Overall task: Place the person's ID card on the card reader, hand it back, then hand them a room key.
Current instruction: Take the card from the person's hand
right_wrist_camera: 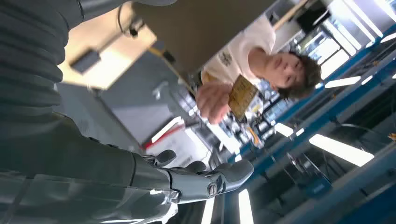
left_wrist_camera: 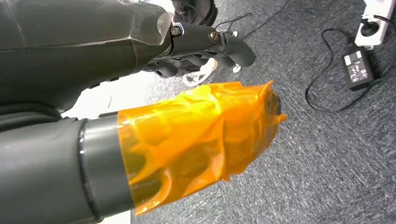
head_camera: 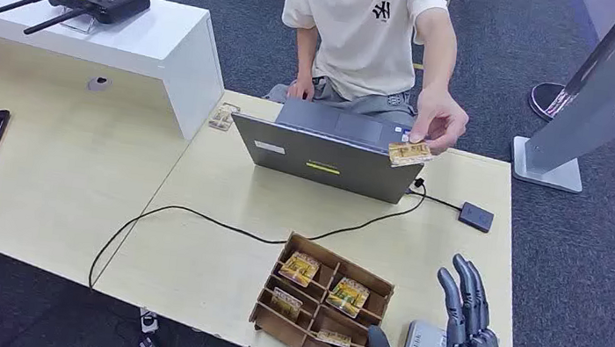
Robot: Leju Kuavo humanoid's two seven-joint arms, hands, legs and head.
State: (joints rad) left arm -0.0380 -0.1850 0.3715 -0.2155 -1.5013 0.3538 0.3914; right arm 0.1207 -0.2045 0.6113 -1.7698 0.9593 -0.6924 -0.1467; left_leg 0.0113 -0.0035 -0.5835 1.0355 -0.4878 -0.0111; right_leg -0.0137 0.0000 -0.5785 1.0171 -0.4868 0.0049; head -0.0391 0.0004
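Nearest the head camera, at about 5 o'clock, the right robot hand (head_camera: 451, 346) was raised over the desk (head_camera: 214, 259) edge, its fingers apart and upright, nothing held. The ID card (head_camera: 410, 153) was pinched in the person's hand (head_camera: 440, 121) above the far edge of the laptop (head_camera: 328, 158), toward 11 o'clock from that robot hand and well apart from it. Its long axis ran roughly 9 to 3. The right arm was judged much the nearer. The card reader (head_camera: 476, 216) lay beside the right hand. From the right wrist, the card (right_wrist_camera: 242, 95) was seen face-on beyond the fingers (right_wrist_camera: 224, 175). The left robot hand (left_wrist_camera: 205, 44) hung over carpet, fingers open.
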